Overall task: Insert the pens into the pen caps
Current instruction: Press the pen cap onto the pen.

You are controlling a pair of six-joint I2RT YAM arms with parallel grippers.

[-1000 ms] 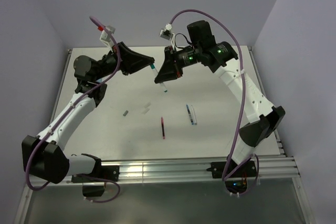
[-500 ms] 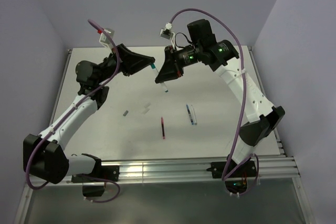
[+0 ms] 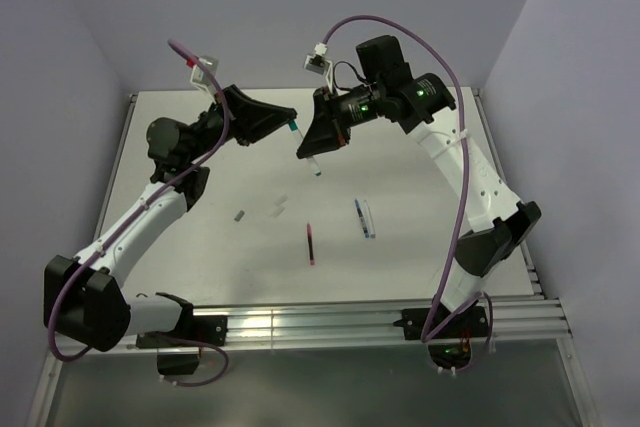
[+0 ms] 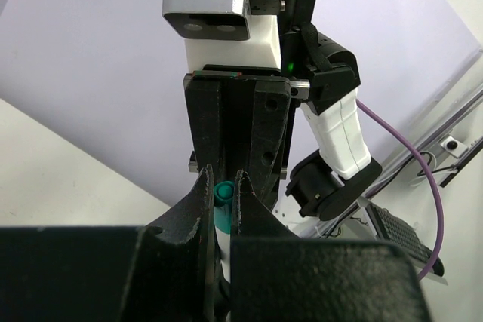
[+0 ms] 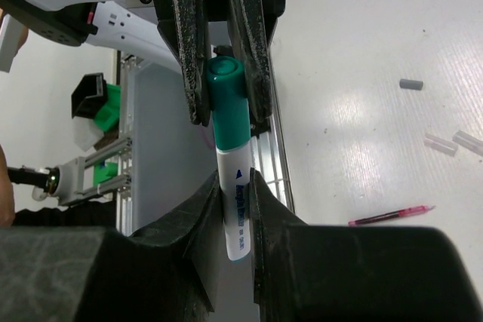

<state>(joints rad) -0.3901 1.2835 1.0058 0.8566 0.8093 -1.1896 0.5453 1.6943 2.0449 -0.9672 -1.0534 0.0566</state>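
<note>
Above the table, my left gripper [image 3: 291, 123] is shut on a teal pen cap [image 3: 293, 130]. The cap sits on the end of a white pen [image 3: 314, 167], and my right gripper [image 3: 306, 152] is shut on that pen's body. In the right wrist view the white pen [image 5: 236, 213] stands between my right gripper's [image 5: 235, 186] fingers. The teal cap [image 5: 228, 103] is at its far end, pinched by the left fingers. The left wrist view shows the teal cap [image 4: 222, 203] between the tips of my left gripper [image 4: 221, 186]. The two grippers meet tip to tip.
On the table lie a red pen [image 3: 311, 243], a dark blue pen [image 3: 360, 217] with a pale one beside it, a grey cap [image 3: 239, 215] and clear caps [image 3: 278, 209]. The right wrist view shows the red pen [image 5: 392, 215] and grey cap [image 5: 411, 84].
The left arm's elbow has shifted slightly to the right. Both grippers and the capped pen stay where they were.
</note>
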